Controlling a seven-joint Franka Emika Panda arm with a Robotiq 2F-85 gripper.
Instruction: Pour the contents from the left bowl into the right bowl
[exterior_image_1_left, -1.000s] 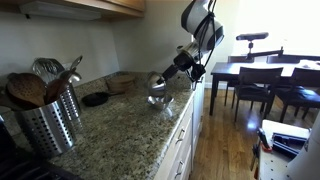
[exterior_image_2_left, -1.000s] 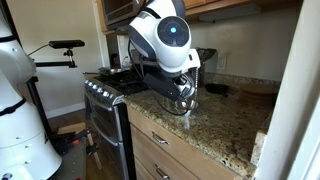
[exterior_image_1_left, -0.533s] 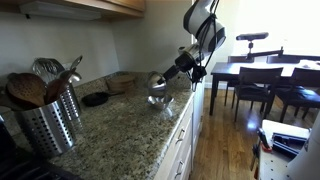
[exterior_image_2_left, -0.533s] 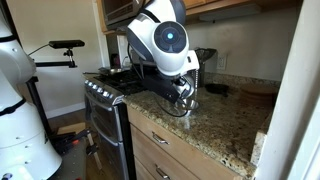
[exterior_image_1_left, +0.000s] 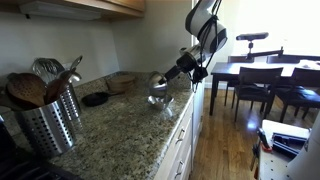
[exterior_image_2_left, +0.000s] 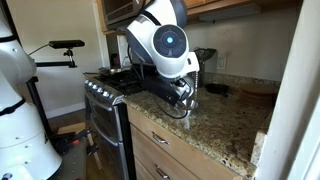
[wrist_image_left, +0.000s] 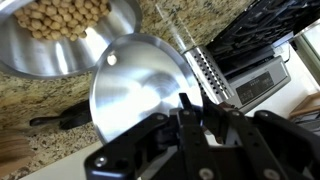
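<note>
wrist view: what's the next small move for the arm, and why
Probably roll the wrist back to level the right bowl, then lower it to the counter. The gripper is shut on its rim, the face of it that shows holds just one chickpea, and the rest lie in the left bowl, so the pour looks done.

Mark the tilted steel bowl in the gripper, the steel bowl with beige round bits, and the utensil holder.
tilted steel bowl (wrist_image_left: 135, 85): wrist view, inner surface.
steel bowl with beige round bits (wrist_image_left: 60, 58): wrist view, inner wall below the contents.
utensil holder (exterior_image_1_left: 48, 128): an exterior view, perforated side.
</note>
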